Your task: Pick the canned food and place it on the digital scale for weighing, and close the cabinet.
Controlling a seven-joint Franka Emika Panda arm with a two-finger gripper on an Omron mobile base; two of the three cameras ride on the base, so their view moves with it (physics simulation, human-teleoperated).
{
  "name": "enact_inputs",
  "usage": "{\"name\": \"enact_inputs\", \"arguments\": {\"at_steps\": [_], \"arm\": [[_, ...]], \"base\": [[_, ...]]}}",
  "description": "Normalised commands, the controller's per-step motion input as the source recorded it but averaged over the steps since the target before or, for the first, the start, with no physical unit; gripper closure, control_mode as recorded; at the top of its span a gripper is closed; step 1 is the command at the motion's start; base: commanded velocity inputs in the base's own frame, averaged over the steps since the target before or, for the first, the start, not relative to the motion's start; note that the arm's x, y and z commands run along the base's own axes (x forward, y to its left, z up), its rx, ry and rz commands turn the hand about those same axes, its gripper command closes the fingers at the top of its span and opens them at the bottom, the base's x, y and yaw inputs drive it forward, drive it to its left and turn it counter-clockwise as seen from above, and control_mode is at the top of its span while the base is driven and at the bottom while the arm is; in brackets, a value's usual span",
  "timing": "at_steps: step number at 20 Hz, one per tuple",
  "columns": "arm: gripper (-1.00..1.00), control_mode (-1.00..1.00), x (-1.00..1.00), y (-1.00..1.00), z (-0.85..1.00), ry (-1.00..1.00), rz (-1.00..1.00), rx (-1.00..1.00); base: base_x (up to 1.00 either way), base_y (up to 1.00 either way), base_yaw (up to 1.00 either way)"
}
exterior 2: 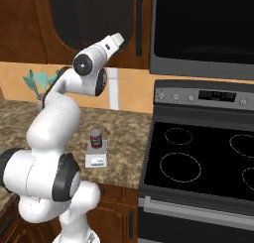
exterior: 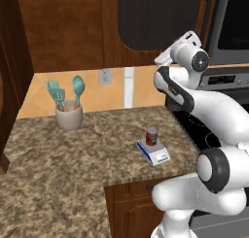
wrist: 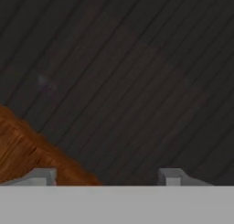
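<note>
Can: small red-labelled metal canned food (exterior: 151,135) is standing upright on the flat grey-topped digital scale (exterior: 153,152), well below the claw.
Handling: probably rigid, smooth; best taken by its sides.
Claw: gripper (wrist: 107,177) is facing the cabinet's (wrist: 137,72) dark ribbed door panel closely, tips apart, holding nothing.

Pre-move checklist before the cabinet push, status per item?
1. Can on the scale: ok, upright on the plate.
2. Gripper free of load: ok, nothing between the fingertips.
3. Gripper facing the cabinet door: ok, ribbed panel close ahead in the hand view.
4. Door fully shut: cannot tell.
5. Fingers touching the door: cannot tell.
6. Utensil cup out of the arm's way: ok, far across the counter.
</note>
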Motion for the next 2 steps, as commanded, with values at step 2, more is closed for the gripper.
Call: {"name": "enact_inputs", "arguments": {"at_steps": [2], "arm": [[-1.0, -1.0, 0.91, 0.0, 0.0, -0.05, 0.11, 0.02]], "base": [[0.0, 0.0, 0.0]]}}
